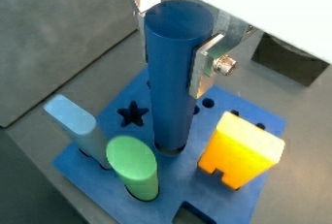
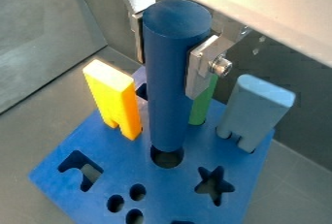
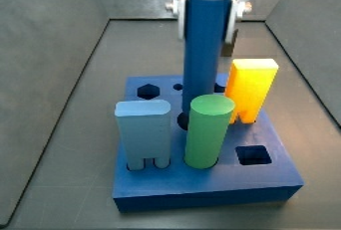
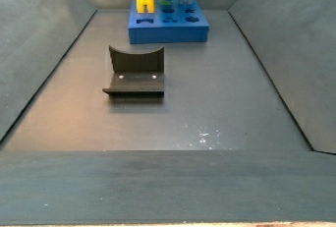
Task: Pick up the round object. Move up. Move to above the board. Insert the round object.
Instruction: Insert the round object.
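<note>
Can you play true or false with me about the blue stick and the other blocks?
1. The gripper holds the round object upright. True.
2. The round object's bottom end is at a round hole in the board. True.
3. The green cylinder lies flat on the floor. False: it stands upright in the board.
4. The fixture sits on top of the board. False: it stands on the floor, apart from it.

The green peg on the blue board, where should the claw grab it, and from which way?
Grab the green peg near its rounded top, coming straight down. It stands upright in the board with pegs close beside it, so only the top is free. For now the claw holds the dark-blue round peg.
</note>
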Available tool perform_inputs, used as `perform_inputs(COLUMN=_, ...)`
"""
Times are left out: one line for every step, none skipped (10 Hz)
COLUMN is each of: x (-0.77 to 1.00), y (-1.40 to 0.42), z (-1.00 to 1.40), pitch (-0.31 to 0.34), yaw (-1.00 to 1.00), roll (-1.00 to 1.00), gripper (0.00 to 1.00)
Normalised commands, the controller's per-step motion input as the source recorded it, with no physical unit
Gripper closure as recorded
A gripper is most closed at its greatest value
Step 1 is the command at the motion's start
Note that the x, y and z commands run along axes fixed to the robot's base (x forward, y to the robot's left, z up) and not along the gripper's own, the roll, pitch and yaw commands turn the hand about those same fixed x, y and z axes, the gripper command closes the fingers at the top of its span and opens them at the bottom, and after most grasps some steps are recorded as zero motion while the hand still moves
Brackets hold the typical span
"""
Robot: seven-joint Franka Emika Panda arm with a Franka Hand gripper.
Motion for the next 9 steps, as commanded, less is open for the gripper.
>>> perform_inputs(x=0.20, y=0.00, z=-0.17, pitch=0.140, yaw=-0.12, roll=0.19, gripper=1.00)
perform_inputs(x=0.02, y=0.00, z=-0.17, pitch=0.104, yaw=-0.09, roll=0.19, gripper=1.00)
perform_inputs(x=0.00, y=0.03, z=-0.27, pitch=0.053, yaw=-0.01, roll=0.04, gripper=1.00)
perform_inputs(x=-0.06, y=0.00, z=-0.28, pitch=0.000, yaw=-0.03, roll=0.00, gripper=1.00)
perform_inputs(x=-0.13, y=0.00, z=-0.18, pitch=0.000, yaw=-0.04, roll=0.00, gripper=1.00)
perform_inputs(x=-0.15, y=0.00, z=-0.14, pitch=0.000, yaw=-0.07, roll=0.00, gripper=1.00)
perform_inputs(x=-0.15, y=0.00, z=-0.12, pitch=0.000, yaw=-0.07, roll=0.00, gripper=1.00)
perform_inputs(x=-0.11, y=0.00, z=-0.13, pitch=0.000, yaw=-0.06, roll=0.00, gripper=1.00)
perform_inputs(x=0.00, y=0.00, z=-0.16, pitch=0.000, yaw=-0.06, roll=0.00, gripper=1.00)
